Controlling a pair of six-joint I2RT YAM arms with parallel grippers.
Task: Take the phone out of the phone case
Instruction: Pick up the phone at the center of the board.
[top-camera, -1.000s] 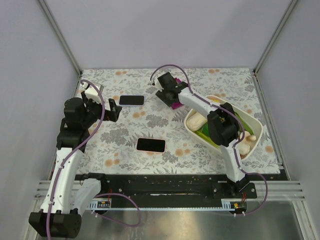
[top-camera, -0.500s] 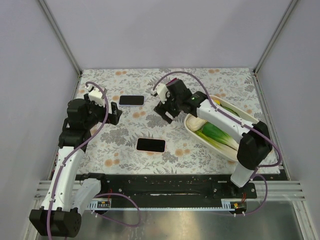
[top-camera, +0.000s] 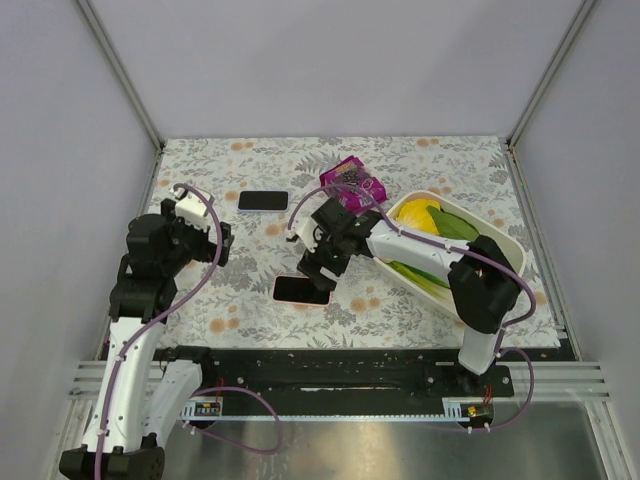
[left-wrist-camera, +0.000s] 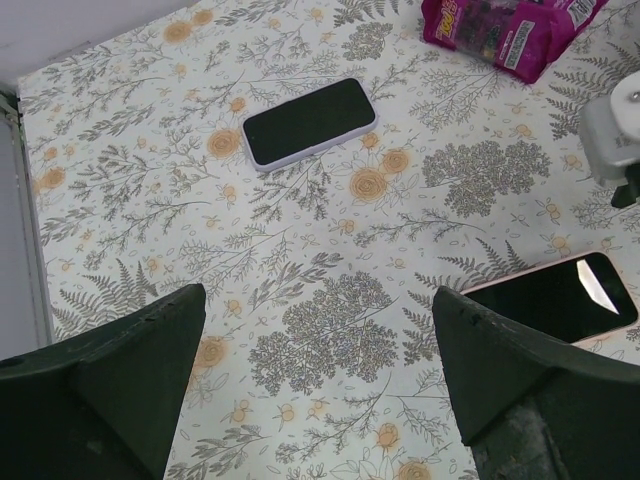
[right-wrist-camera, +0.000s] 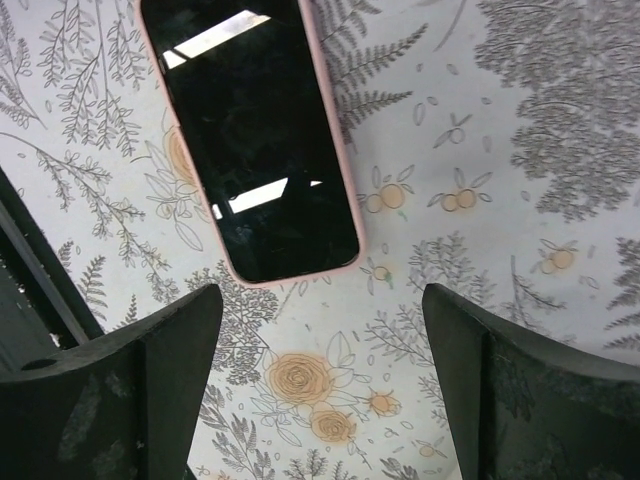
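A phone in a pink case (top-camera: 302, 290) (right-wrist-camera: 250, 140) lies face up on the flowered cloth, near the front middle. My right gripper (top-camera: 318, 266) (right-wrist-camera: 320, 370) hovers just beyond its short end, open, with only bare cloth between its fingers. A second phone in a pale case (top-camera: 263, 201) (left-wrist-camera: 310, 122) lies flat farther back on the left. My left gripper (top-camera: 222, 246) (left-wrist-camera: 320, 380) hangs open over bare cloth between the two phones. In the left wrist view the pink-cased phone (left-wrist-camera: 555, 298) shows at the right edge.
A purple snack bag (top-camera: 352, 183) (left-wrist-camera: 510, 30) lies at the back middle. A white basin (top-camera: 503, 243) with green and yellow vegetables stands on the right, beside the right arm. Grey walls and metal posts ring the table.
The right arm has swung from the back, by the purple bag, forward to the pink-cased phone, and its jaws have opened wider. The bag now lies uncovered. The left arm has shifted only slightly.
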